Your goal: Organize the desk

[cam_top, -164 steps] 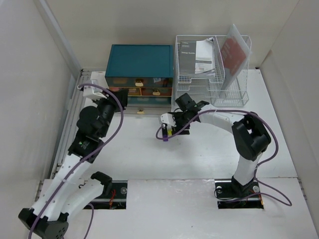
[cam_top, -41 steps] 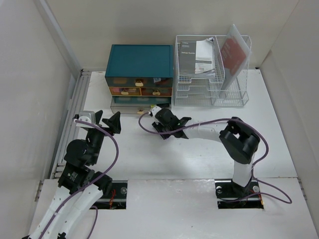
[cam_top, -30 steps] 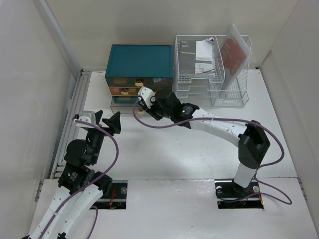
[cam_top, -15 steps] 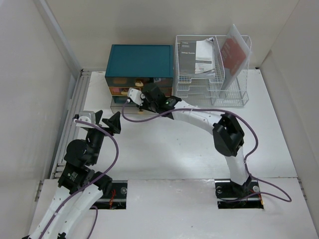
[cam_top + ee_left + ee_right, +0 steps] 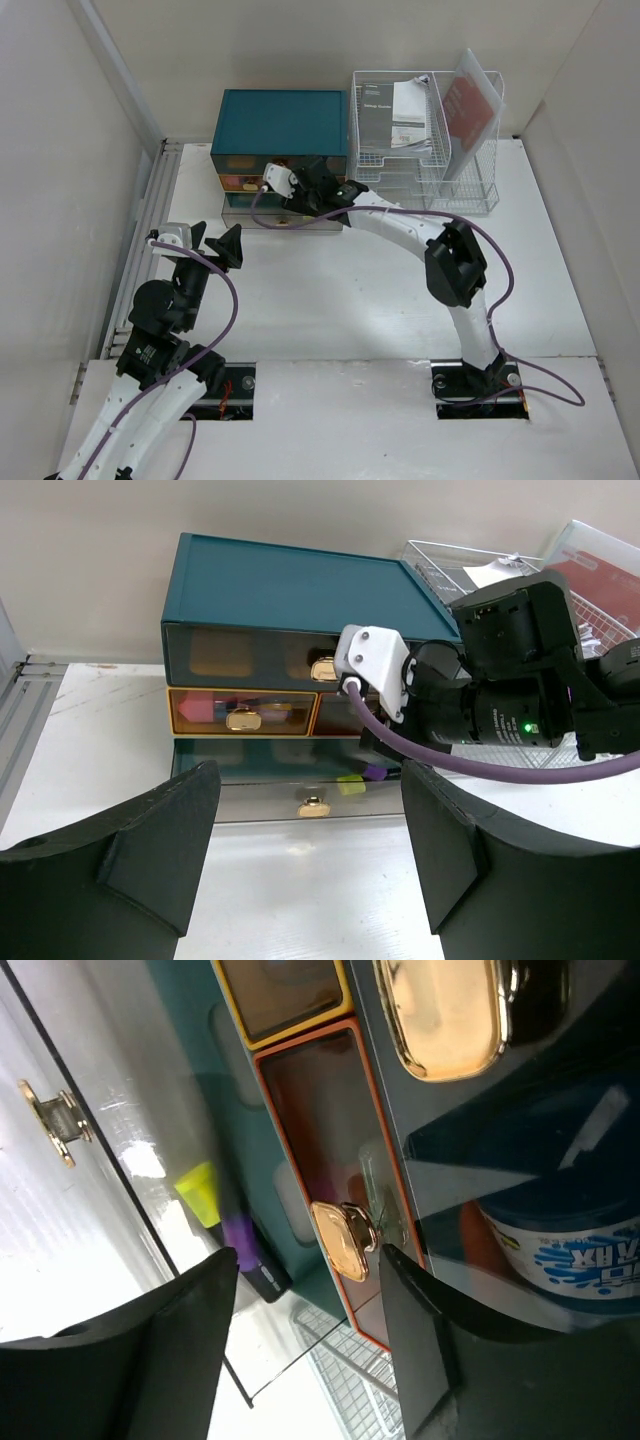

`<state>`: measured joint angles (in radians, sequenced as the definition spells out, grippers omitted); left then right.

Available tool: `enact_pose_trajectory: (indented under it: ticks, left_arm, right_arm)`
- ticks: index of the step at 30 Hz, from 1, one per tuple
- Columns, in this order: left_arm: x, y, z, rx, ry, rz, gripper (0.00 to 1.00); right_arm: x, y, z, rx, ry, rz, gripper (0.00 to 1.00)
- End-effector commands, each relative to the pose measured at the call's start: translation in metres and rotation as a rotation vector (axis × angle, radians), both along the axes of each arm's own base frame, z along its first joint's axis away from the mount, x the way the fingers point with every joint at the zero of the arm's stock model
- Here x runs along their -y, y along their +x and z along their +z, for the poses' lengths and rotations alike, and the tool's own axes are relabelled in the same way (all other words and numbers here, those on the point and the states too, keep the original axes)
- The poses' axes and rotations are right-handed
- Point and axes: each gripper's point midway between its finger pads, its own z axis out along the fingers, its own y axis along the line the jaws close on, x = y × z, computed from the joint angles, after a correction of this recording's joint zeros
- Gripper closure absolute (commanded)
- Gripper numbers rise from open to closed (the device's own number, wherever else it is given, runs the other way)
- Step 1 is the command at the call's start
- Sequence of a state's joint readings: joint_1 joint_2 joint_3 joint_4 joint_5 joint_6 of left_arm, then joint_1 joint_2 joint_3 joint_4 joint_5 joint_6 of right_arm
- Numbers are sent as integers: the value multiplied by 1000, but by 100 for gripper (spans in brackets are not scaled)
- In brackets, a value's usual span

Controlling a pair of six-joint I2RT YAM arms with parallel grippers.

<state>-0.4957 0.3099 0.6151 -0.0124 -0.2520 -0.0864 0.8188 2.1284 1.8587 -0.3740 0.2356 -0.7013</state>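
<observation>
The desk (image 5: 380, 290) is a wide white tabletop. At its back stands a teal drawer box (image 5: 280, 125) with its bottom drawer (image 5: 285, 221) pulled out. A marker (image 5: 225, 1225) with a yellow cap and a purple body lies inside that drawer, and the left wrist view shows the marker (image 5: 358, 780) too. My right gripper (image 5: 303, 198) hangs open over the drawer's right end, holding nothing. In its own view the right gripper (image 5: 308, 1260) sits just short of the gold knob (image 5: 340, 1240) of an orange-framed drawer. My left gripper (image 5: 215, 248) stands open over the desk, facing the box.
A white wire rack (image 5: 420, 140) holding papers and a red folder stands right of the drawer box. Walls close in the desk at the left, back and right. The open drawer's clear front carries a gold knob (image 5: 313, 805).
My right gripper has swung from the middle of the desk to the drawer box, then left along its front, and its jaws have widened. The left arm has drawn back and its gripper has opened.
</observation>
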Motion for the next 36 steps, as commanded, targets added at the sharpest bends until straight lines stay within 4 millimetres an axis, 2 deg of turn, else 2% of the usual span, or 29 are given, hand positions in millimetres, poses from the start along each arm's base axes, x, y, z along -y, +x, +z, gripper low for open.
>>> enact_pose_trajectory:
  ticks: [1, 6, 8, 9, 10, 14, 15, 18, 21, 23, 29, 33, 36]
  left_arm:
    - [-2, -2, 11, 45, -14, 6, 30]
    - [-2, -2, 11, 45, -14, 6, 30]
    - [-2, -2, 11, 45, -14, 6, 30]
    - [-2, -2, 11, 45, -14, 6, 30]
    - [-2, -2, 11, 45, -14, 6, 30]
    - [-2, -2, 11, 45, -14, 6, 30]
    - [-2, -2, 11, 45, -14, 6, 30]
    - [-2, -2, 11, 45, -14, 6, 30]
    - [-2, -2, 11, 45, -14, 6, 30]
    - [-2, -2, 11, 45, -14, 6, 30]
    - [-2, -2, 11, 45, -14, 6, 30]
    - [-2, -2, 11, 45, -14, 6, 30]
    - [-2, -2, 11, 45, -14, 6, 30]
  right_arm:
    - [-6, 3, 13, 7, 44, 1, 35]
    - [-14, -9, 20, -33, 107, 45, 34]
    - [-16, -18, 27, -61, 152, 94, 56]
    - [-29, -29, 25, -115, 199, 185, 72]
    - [-31, -42, 21, -178, 194, 230, 99]
    - [-45, -72, -12, -437, 209, 396, 100]
    - [-46, -77, -14, -475, 203, 405, 100]
    - [-47, -77, -40, -523, 172, 406, 100]
    - [-47, -64, -48, -496, 182, 335, 100]
    - [-41, -47, -54, -442, 175, 237, 100]
    - [-33, -19, -53, -344, 192, 83, 100]
    - [-3, 20, -45, -119, 193, -185, 100]
    - [7, 34, -33, 3, 205, -279, 100]
